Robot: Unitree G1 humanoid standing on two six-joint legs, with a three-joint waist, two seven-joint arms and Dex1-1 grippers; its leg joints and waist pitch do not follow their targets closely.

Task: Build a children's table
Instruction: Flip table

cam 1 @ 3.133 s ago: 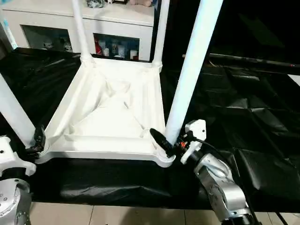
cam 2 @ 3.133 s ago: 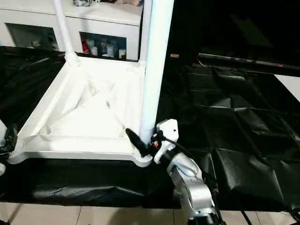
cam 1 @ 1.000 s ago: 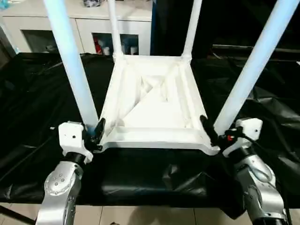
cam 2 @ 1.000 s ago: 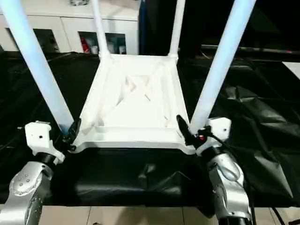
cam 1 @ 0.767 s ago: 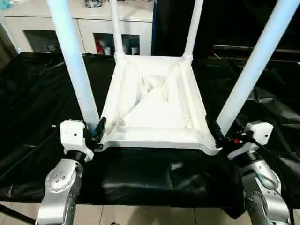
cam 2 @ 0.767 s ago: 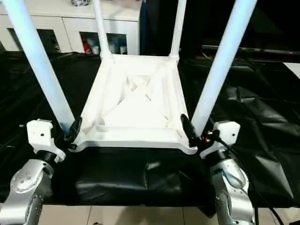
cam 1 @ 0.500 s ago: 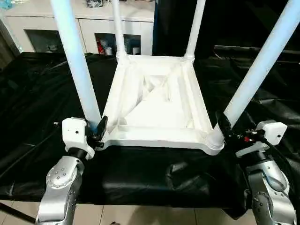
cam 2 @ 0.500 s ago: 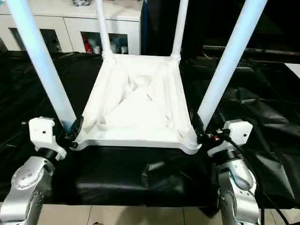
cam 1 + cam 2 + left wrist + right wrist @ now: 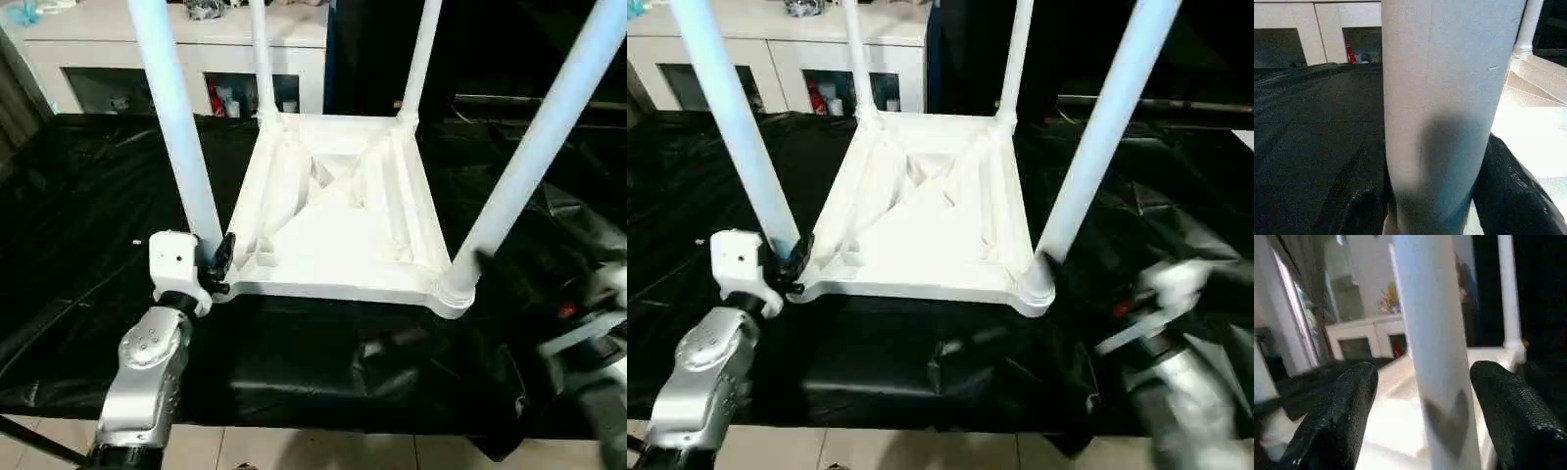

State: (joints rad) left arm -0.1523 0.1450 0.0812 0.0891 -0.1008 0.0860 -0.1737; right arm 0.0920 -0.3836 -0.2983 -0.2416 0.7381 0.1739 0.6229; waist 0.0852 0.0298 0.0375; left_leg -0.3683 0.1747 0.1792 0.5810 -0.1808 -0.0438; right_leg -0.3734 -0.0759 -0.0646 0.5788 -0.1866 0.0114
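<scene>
Careful: your left end effector point(image 9: 223, 264) clamps the near-left leg point(image 9: 176, 127) of the upturned children's table point(image 9: 338, 220), while the right end effector point(image 9: 1422, 406) straddles the near-right leg point(image 9: 1435, 347) unclosed, so yanking could unseat it.

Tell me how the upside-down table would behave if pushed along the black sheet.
The table probably slides as one stiff piece: its ribbed plastic top lies flat on the glossy black sheet. It looks light for its size, being hollow plastic. A push high on a leg may tip it or strain the socket.
</scene>
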